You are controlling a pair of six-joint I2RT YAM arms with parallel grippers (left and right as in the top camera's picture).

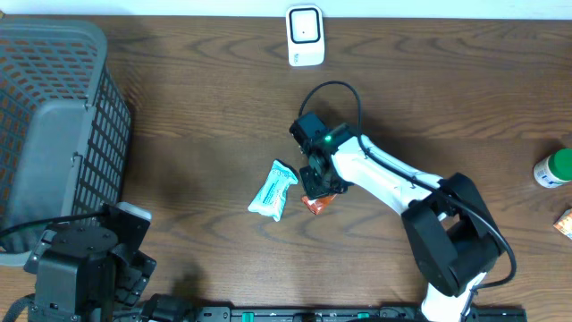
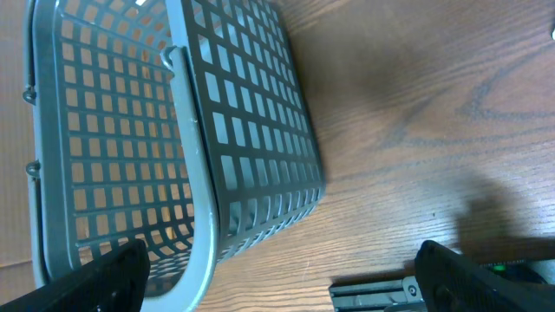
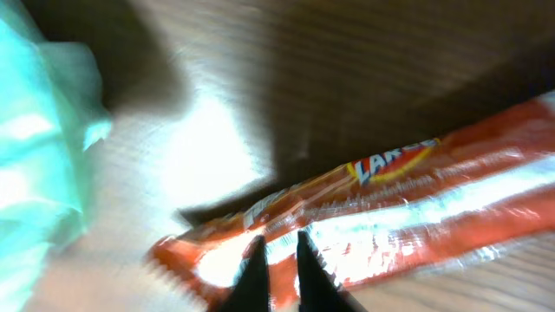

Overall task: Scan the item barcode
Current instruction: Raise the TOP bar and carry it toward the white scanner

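The right jaws stand nearly together, only a thin slit between the two dark fingertips [image 3: 257, 270] at the bottom centre of the right wrist view. Their tips rest on the near edge of the orange snack packet [image 3: 408, 199]. Whether they actually pinch the foil cannot be told. The packet runs slantwise from lower left to upper right of that view, and part of a yellow brand word shows on it. From overhead it lies on the tabletop [image 1: 179, 80] just below centre, mostly covered by the right jaws, with one orange corner showing. Just left of it, near but apart, lies a teal pouch [image 1: 273, 190], tilted. The white scanner [image 1: 305, 36] sits at the top centre of the overhead view, well apart from the packet.

The left jaws are released. Their fingers [image 2: 95, 279] sit at the two bottom corners of the left wrist view with nothing between them. Beyond them stands a grey mesh basket [image 2: 251, 147], which fills the left side of the overhead view. A green-capped bottle [image 1: 555, 168] stands at the right edge.
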